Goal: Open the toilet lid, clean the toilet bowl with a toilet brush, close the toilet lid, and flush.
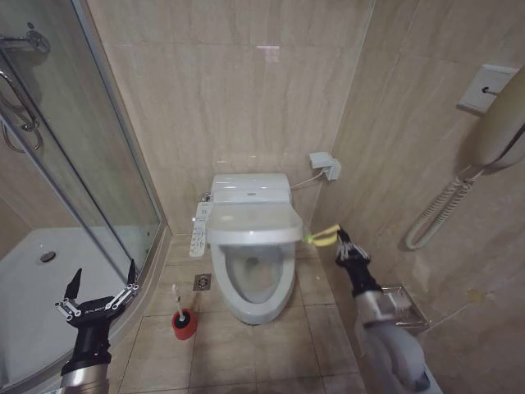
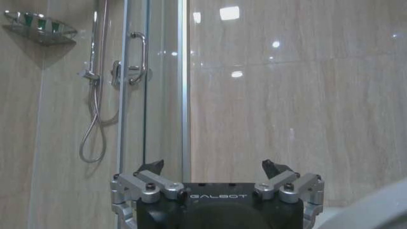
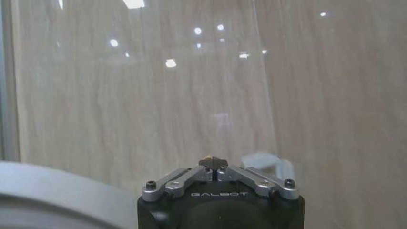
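The white toilet lid (image 1: 254,223) is tilted partway up over the toilet bowl (image 1: 256,279), whose stained inside shows below it. A yellow-green loop (image 1: 322,236) stretches from the lid's right edge to my right gripper (image 1: 340,239), which is shut on the loop. In the right wrist view that gripper (image 3: 213,164) is shut with a bit of yellow at its tips, and the lid (image 3: 51,195) curves beside it. The toilet brush (image 1: 175,299) stands in its red holder (image 1: 184,325) on the floor left of the bowl. My left gripper (image 1: 102,289) (image 2: 215,167) hangs open near the shower.
A glass shower enclosure (image 1: 90,189) with a white tray fills the left. A control panel (image 1: 199,226) sticks out on the toilet's left side. On the right wall hang a wall phone with a coiled cord (image 1: 443,209) and a low wire rack (image 1: 402,308).
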`<state>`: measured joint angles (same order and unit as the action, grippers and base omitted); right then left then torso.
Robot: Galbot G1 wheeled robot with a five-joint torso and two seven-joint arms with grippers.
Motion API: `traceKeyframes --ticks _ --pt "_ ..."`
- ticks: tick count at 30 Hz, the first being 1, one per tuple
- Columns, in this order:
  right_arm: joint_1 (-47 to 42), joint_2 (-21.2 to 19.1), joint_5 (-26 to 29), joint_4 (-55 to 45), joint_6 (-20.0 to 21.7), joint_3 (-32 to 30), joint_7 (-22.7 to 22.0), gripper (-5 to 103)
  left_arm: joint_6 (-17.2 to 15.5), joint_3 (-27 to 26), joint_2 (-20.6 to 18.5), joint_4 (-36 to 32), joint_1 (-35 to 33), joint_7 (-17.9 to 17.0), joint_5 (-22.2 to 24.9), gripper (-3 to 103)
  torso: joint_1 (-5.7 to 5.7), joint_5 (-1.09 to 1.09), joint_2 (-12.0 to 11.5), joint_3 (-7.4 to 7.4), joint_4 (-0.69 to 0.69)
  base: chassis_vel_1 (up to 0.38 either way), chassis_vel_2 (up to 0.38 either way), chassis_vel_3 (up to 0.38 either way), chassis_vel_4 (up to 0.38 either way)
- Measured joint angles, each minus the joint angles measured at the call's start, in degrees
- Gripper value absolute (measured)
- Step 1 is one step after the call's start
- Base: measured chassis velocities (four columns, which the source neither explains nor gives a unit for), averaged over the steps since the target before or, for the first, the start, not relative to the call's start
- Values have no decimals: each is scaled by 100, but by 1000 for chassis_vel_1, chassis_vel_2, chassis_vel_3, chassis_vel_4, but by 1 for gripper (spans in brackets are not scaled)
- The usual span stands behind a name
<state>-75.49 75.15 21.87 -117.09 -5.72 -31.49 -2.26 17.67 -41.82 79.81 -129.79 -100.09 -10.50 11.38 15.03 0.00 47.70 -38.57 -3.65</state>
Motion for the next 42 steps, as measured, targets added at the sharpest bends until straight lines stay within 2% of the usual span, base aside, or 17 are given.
traceKeyframes --ticks 7,12,14,15,16,18,20,27,34,42 --pt "832 -30 130 350 236 420 -39 0 0 0 0 0 0 0 0 100 0 0 0 0 -2 0 0 0 0" --pt "1954 -8 206 1331 454 806 -125 0 0 0 0 0 0 0 0 100 0 0 0 0 1 0 0 0 0" --pt "1954 -8 206 1331 454 806 -125 0 0 0 0 0 0 0 0 100 0 0 0 0 1 0 0 0 0" --pt "2179 -8 241 1560 498 857 -135 0 0 0 0 0 0 -1 0 100 0 0 0 0 1 0 0 0 0" --pt "2922 24 335 2215 576 962 -166 0 0 0 -1 0 1 0 0 100 0 -1 1 0 -2 0 0 0 0" --pt "3473 151 338 2719 512 984 -170 0 0 0 0 0 1 0 0 100 0 -2 0 0 1 0 0 0 0" --pt "3625 207 335 2868 481 983 -170 0 0 0 0 0 0 0 0 100 0 -1 0 -1 4 0 0 0 0" --pt "4361 484 141 3704 352 1059 -164 0 0 0 0 0 0 0 0 100 0 -2 1 0 -1 0 0 0 0" --pt "4733 598 -71 4196 331 1120 -168 0 0 0 0 0 0 0 0 100 0 -1 1 0 -3 0 0 0 0" --pt "5051 681 -460 4438 424 1045 -363 0 0 0 0 0 0 0 0 100 0 0 0 -1 4 0 0 0 0"
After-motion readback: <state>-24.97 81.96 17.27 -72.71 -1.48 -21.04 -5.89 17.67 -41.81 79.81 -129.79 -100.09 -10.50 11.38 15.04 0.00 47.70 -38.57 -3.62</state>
